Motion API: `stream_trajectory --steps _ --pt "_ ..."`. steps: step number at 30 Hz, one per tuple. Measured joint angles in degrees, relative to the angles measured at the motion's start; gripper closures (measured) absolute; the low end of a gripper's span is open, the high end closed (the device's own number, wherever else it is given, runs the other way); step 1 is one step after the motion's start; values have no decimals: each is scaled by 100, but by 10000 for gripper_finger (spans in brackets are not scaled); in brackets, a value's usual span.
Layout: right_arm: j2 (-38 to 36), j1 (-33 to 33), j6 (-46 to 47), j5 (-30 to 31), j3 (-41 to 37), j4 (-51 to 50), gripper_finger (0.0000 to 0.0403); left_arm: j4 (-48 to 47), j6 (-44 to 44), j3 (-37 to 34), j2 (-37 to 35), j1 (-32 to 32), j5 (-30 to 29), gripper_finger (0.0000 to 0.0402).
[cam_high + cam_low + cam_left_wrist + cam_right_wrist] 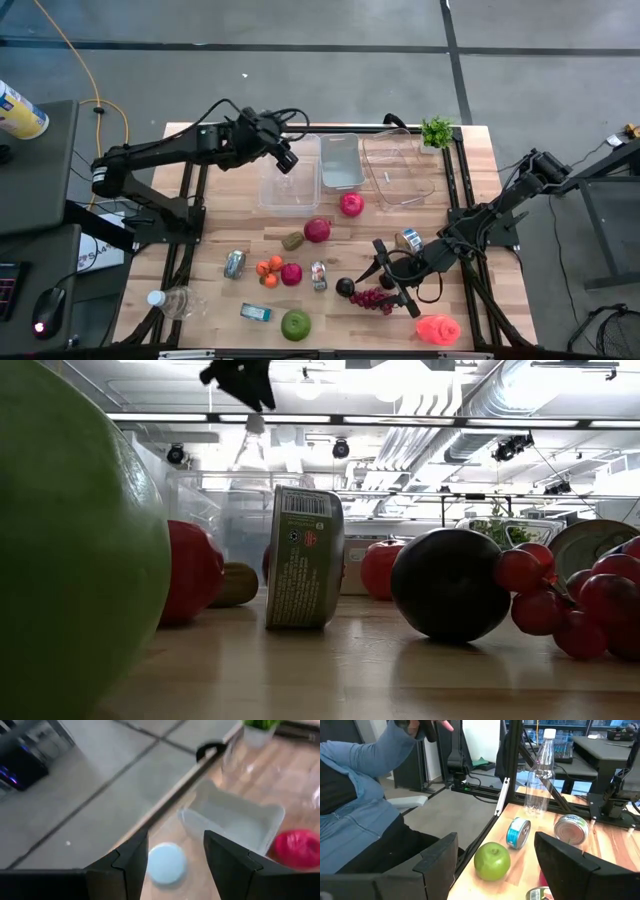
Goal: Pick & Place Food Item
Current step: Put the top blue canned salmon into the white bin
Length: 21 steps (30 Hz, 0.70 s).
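My left gripper (287,160) (175,840) hovers open over a clear tub (290,180) at the table's far side. Between its fingers in the left wrist view, a pale blue bottle cap (165,862) lies below, atop a clear bottle standing in the tub. In the low view the left gripper (240,380) hangs high above the tub. My right gripper (380,282) (496,840) is open, well above the table near its near right part. It points toward the left edge, beside the red grapes (372,298) and a dark plum (344,288). A green apple (492,861) lies ahead of it.
A grey tray (341,165) and a clear dish (397,170) stand beside the tub, and a small plant (437,132) is at the far edge. Fruit, several cans and a bottle (175,300) are scattered over the near half. A person (360,805) sits beyond the near edge.
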Motion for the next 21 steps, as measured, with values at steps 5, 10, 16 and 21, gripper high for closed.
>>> stream_trajectory --steps 5,10,16,21 --pt "0 1 -13 -4 2 -156 151 395 -1 0 -444 -283 -182 219" --pt "2 0 -98 13 0 -213 151 518 -9 2 -879 -725 -182 219" --pt "2 2 -109 -253 2 -656 151 468 -566 2 -1166 -1530 -46 219" --pt "2 4 365 -629 2 -1429 151 465 -775 2 -1162 -2213 152 219"
